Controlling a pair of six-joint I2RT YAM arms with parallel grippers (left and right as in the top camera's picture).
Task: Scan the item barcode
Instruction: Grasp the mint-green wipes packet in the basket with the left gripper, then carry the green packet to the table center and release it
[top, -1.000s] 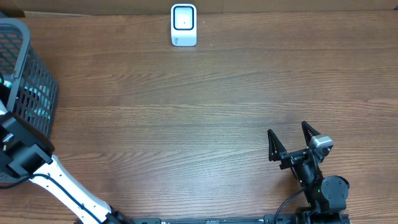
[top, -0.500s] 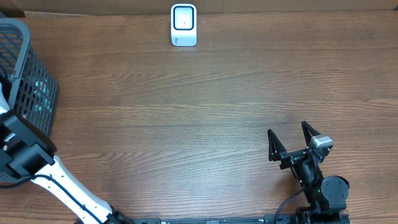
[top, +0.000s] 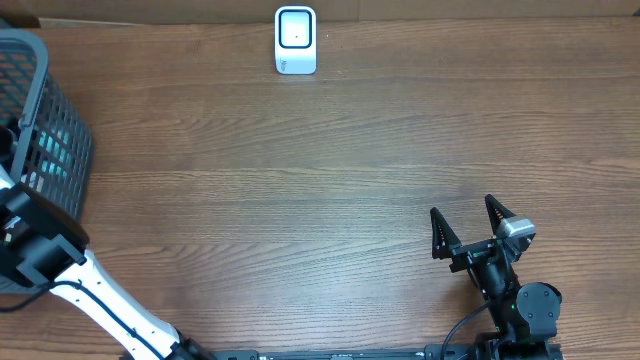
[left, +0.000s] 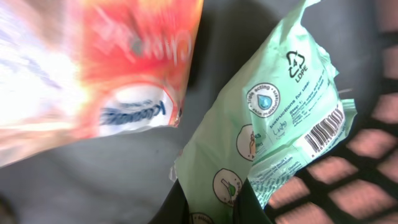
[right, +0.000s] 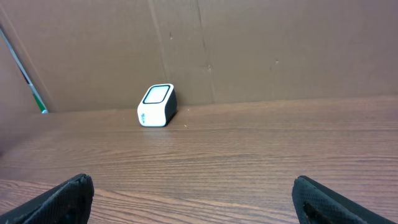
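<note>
In the left wrist view, a pale green soft packet (left: 273, 112) with a barcode (left: 325, 129) on its white label lies inside the basket (top: 50, 120). My left gripper (left: 211, 205) is shut on the packet's lower end, its dark fingers pinching it from both sides. From overhead, the basket wall and the arm hide this gripper. The white scanner (top: 296, 40) stands at the table's far edge, also in the right wrist view as the scanner (right: 157, 106). My right gripper (top: 463, 207) rests open near the front right, nothing between its fingers.
An orange and white packet (left: 124, 68) lies blurred beside the green one in the basket. The dark mesh basket wall (left: 373, 162) is close on the right of the packet. A cardboard wall (right: 249, 50) backs the table.
The left arm has shifted slightly at the basket and its jaws have closed. The right arm has not moved.
</note>
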